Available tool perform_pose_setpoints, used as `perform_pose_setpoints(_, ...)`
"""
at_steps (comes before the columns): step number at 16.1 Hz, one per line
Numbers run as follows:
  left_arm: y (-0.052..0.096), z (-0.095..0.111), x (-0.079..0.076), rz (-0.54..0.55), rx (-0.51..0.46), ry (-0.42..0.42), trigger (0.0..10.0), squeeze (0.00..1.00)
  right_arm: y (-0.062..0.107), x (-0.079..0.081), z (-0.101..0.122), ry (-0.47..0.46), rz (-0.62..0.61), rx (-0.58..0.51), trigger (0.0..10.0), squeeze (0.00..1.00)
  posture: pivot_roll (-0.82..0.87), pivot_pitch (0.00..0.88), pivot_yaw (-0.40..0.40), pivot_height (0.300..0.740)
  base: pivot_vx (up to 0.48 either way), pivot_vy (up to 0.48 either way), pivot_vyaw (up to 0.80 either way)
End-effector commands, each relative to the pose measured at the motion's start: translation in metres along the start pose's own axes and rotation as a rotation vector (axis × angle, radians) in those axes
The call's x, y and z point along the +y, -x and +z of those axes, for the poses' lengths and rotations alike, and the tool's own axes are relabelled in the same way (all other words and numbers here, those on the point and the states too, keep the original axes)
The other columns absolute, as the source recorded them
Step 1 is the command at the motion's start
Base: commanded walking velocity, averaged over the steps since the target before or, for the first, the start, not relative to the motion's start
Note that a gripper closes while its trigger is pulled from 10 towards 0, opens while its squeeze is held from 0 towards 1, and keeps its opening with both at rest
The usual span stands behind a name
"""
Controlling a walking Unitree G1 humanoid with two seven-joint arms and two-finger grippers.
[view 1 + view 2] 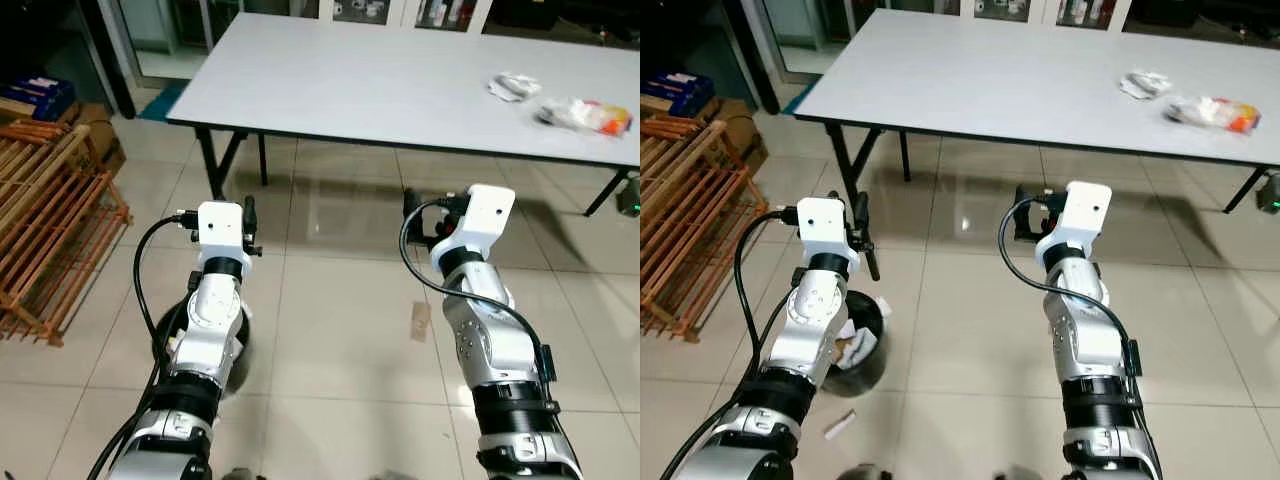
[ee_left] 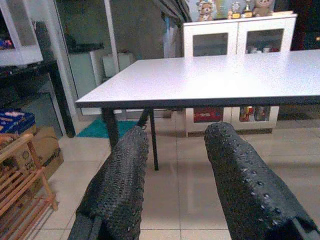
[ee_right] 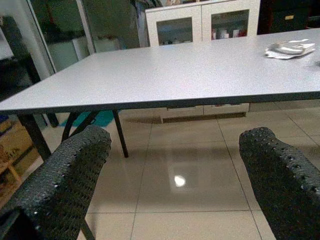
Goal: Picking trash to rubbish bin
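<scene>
Some trash sits in the black bin (image 1: pixel 855 350) already. Two wrappers (image 1: pixel 585 116) wait on the desk (image 1: pixel 380 80). Both grippers, left (image 2: pixel 175 165) and right (image 3: pixel 175 160), have empty jaws, the left's partly open, the right's spread wide.

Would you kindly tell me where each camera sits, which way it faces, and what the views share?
Left eye view: head, facing down-forward; both silver arms, long white table with crumpled wrappers.
Right eye view: same scene; black rubbish bin beside the left arm.
Left wrist view: along the open left gripper, its black fingers, towards the table edge.
Right wrist view: along the open right gripper, towards the table.
All share the table.
</scene>
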State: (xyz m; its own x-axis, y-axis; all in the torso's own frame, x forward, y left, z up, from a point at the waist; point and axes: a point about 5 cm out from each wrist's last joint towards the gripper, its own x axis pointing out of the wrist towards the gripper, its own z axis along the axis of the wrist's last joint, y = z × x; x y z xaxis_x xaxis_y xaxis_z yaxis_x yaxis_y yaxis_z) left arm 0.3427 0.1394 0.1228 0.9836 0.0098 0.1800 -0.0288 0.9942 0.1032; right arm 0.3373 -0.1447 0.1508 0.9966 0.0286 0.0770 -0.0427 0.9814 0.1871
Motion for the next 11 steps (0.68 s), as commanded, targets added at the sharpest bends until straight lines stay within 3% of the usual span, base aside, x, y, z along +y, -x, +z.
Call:
perform_pose_setpoints(1,-0.0001,0.0023,-0.009,-0.02,-0.002,0.007,10.0,0.0,0.0012,-0.008,0.0022,0.0,-0.024,-0.003,10.0,0.0,-0.05,0.072,-0.004,0.74,0.0,-0.48,0.0)
perform_pose_setpoints(11,0.0001,0.0012,-0.0081,-0.018,0.006,0.003,10.0,0.0,0.0015,-0.0078,0.0015,0.002,-0.017,0.003,10.0,0.0,-0.05,0.071,-0.009,0.74,0.0,-0.48,0.0)
